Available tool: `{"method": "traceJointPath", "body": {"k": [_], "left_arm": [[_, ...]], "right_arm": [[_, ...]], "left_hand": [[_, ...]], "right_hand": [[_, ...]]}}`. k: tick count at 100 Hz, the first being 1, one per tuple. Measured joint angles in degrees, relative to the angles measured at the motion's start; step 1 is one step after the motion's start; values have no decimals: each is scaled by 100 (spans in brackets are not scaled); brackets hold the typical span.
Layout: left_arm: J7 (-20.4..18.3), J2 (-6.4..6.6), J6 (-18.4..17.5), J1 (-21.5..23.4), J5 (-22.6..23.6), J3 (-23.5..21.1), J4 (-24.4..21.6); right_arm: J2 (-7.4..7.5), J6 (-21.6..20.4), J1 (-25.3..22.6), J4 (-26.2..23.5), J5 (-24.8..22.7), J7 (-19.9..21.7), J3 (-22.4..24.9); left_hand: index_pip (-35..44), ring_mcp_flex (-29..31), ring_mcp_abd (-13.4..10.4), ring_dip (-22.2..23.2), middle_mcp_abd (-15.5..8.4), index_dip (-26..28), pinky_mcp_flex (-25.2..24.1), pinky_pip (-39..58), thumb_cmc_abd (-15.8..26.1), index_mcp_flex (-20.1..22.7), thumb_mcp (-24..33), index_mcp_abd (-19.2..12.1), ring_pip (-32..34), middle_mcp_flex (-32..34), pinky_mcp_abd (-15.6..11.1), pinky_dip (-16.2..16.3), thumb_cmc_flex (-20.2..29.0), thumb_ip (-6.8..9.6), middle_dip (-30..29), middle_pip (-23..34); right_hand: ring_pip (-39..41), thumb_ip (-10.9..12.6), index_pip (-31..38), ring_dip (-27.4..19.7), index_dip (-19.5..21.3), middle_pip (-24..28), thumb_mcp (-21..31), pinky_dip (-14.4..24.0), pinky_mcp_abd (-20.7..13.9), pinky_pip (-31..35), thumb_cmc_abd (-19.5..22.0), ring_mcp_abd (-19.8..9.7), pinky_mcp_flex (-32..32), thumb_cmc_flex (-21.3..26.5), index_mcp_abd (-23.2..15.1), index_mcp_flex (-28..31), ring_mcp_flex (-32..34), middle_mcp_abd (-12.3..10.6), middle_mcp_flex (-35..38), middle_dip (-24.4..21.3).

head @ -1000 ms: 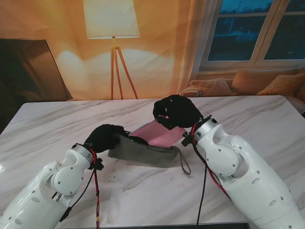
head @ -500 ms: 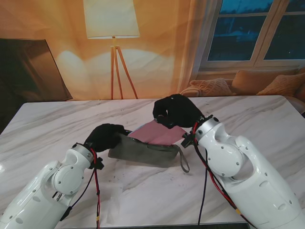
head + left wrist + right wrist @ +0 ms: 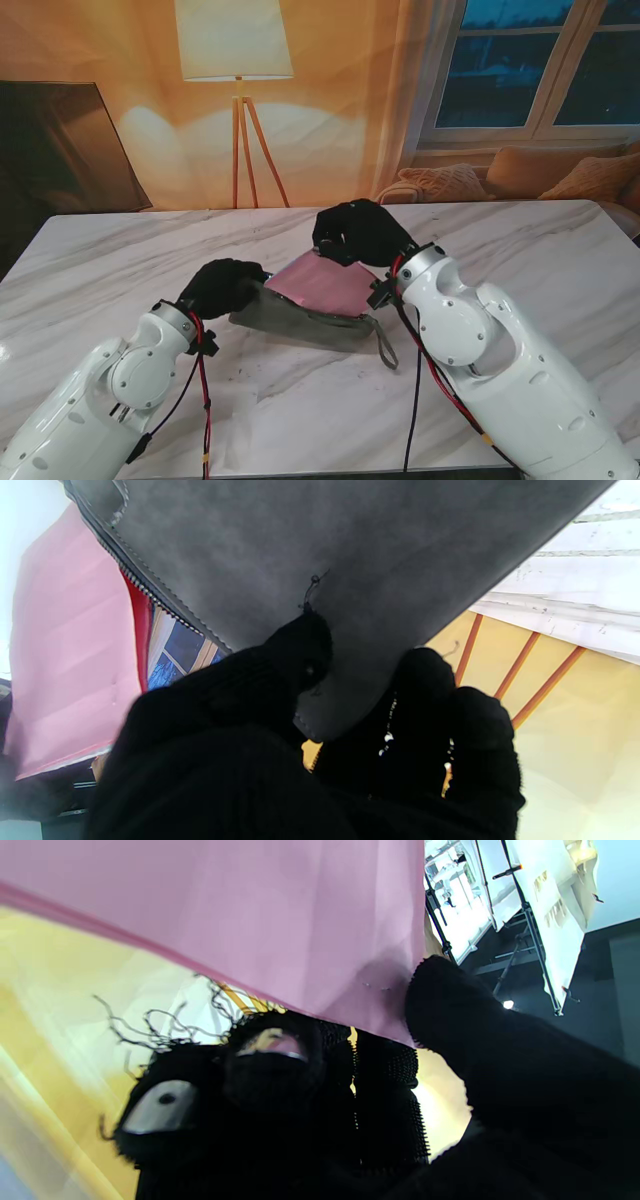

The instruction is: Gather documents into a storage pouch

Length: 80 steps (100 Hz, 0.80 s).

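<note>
Left hand (image 3: 222,285) clamped on grey pouch (image 3: 300,318) corner mid-table, right hand (image 3: 358,232) pinching pink folder (image 3: 325,282) half inside; best slide it along the zipper mouth, keeping pouch steady.

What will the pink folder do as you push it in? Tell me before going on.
The pink folder likely flexes: it looks thin, pinched at one corner by the right hand. It probably weighs little, since that pinch holds it. The pouch, gripped by the left hand, looks soft, so its mouth may sag and snag.
</note>
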Motion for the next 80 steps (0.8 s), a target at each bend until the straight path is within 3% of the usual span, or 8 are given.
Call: {"method": "traceJointPath", "body": {"k": [25,43,57,80], "left_arm": [[7,-1,-10,-16,7,28,21],[10,-6,87,-16,-29,63,20],[1,-10,165,-6,-51,69,12],[10,-19,268,14,-53,61,4]], "right_arm": [[-50,13,125,279,-226,-379,-153],[-66,64,201,389,-217,-384,-235],[-120,123,244,501,-431,-798,-331],[-190,185,153,488,-555,-1073,-214]], "left_hand": [[-1,8,0,0,-2,-3,10,2,2,1,-4,0,31,3,-1,-11,0,0,0,9],[-1,175,-4,76,-7,-19,199,156,5,4,-4,58,335,27,5,-10,0,1,138,438],[9,186,-4,136,-7,-23,221,193,34,-15,-4,118,417,27,11,29,-2,1,146,563],[13,243,-6,139,-7,-29,271,207,46,-31,-4,177,441,27,21,66,-5,2,147,645]], "right_hand": [[40,5,66,-18,-99,53,0,-122,10,57,9,0,171,-65,80,60,199,-32,186,-73],[208,25,138,-30,-254,115,0,-233,47,116,-63,0,296,-215,112,71,257,-55,245,-114],[292,60,201,-13,-285,137,1,-346,51,136,-143,0,445,-245,152,71,303,-71,301,-167],[437,95,287,83,-286,180,131,-519,60,156,-230,-14,742,-292,233,133,388,-127,419,-245]]}}
